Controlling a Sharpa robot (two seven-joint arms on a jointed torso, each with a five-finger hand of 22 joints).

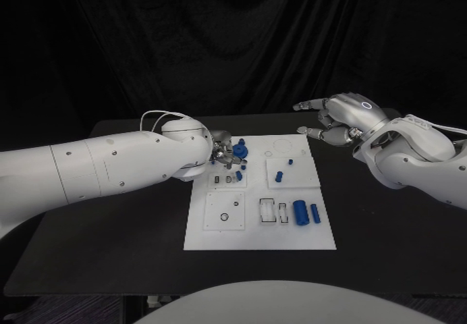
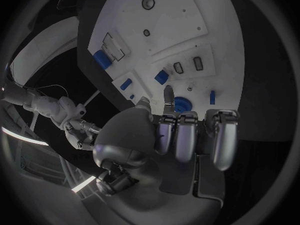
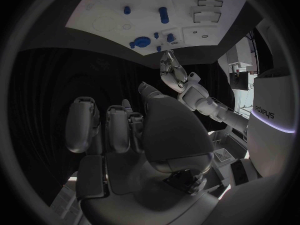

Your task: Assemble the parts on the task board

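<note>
Now: round blue part (image 2: 182,105) sits at board's (image 1: 292,236) far-left corner, left hand (image 1: 225,154) over it. Fingers (image 2: 167,96) curled; hold unclear, cannot tell. You lower slowly, keep part upright over socket. Left wrist view shows fingertip beside part; head view hides that. Right hand (image 1: 341,119) off board's far-right corner, fingers loosely spread, empty.

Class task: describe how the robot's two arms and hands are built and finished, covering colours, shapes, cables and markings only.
Both arms are glossy white, built of rounded shells with small dark screw dots. The left arm has thin white cables looping over its wrist. The left hand and right hand are silver metal with segmented fingers; the right hand bears a small glowing blue ring on its back. In the wrist views, the palms look dark grey and smooth.
</note>
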